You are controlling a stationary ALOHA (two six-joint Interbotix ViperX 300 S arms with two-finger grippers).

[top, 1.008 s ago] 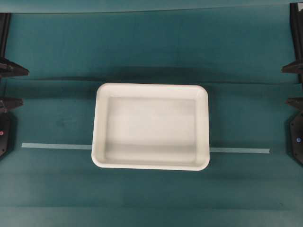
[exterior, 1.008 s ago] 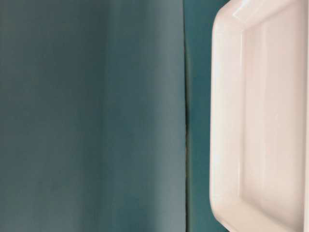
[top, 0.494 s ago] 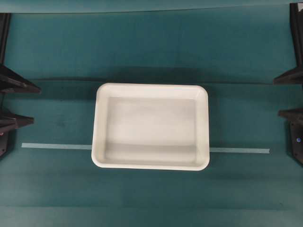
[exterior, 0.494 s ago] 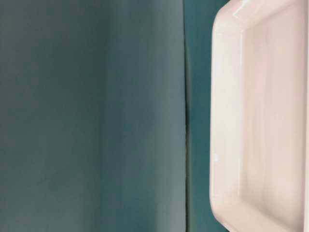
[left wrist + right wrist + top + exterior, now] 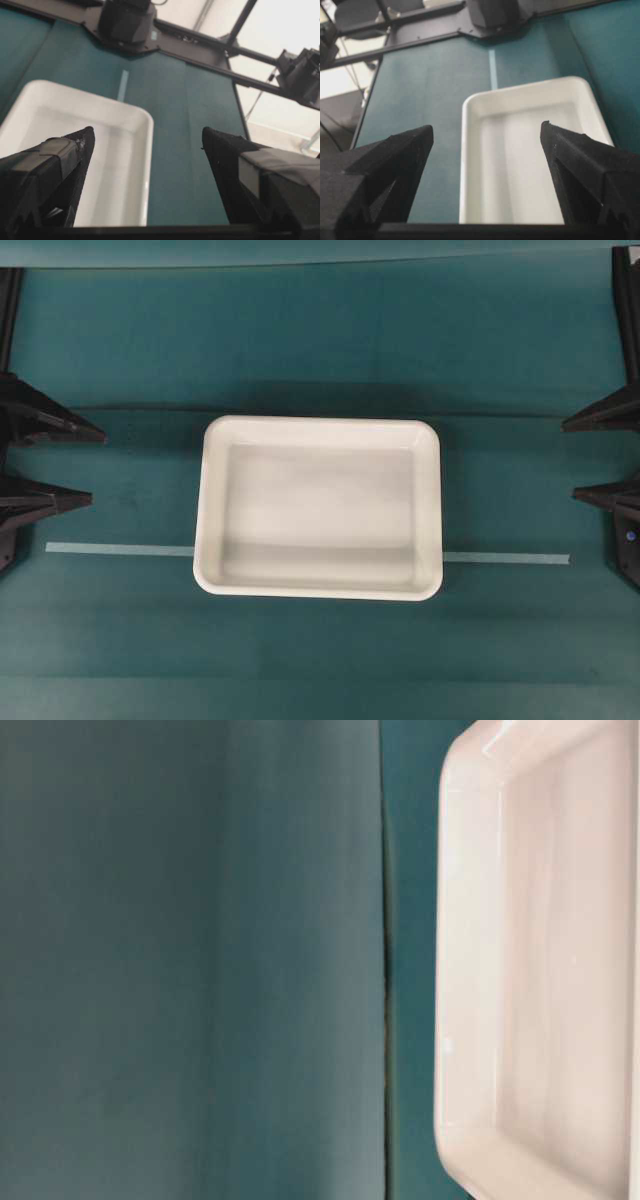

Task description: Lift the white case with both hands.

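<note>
The white case point(image 5: 318, 508) lies flat and empty in the middle of the green cloth. Its long wall fills the right of the table-level view point(image 5: 540, 970). My left gripper point(image 5: 97, 468) comes in from the left edge, open, well short of the case's left rim. My right gripper point(image 5: 568, 461) comes in from the right edge, also open, with a wide strip of cloth between it and the right rim. Seen from the left wrist, the gripper point(image 5: 148, 131) frames a corner of the case point(image 5: 115, 150). The right wrist gripper point(image 5: 486, 125) frames the case's rim point(image 5: 530, 150). Neither gripper touches anything.
A thin pale tape strip point(image 5: 120, 549) runs across the cloth and passes under the case, coming out on the right point(image 5: 505, 558). A fold line crosses the cloth behind the case. Each wrist view shows the opposite arm's black base point(image 5: 127, 20) point(image 5: 492, 12) at the table's end.
Both grippers have come inward from the table's sides toward the case, the left rightward and the right leftward. The case has not moved.
</note>
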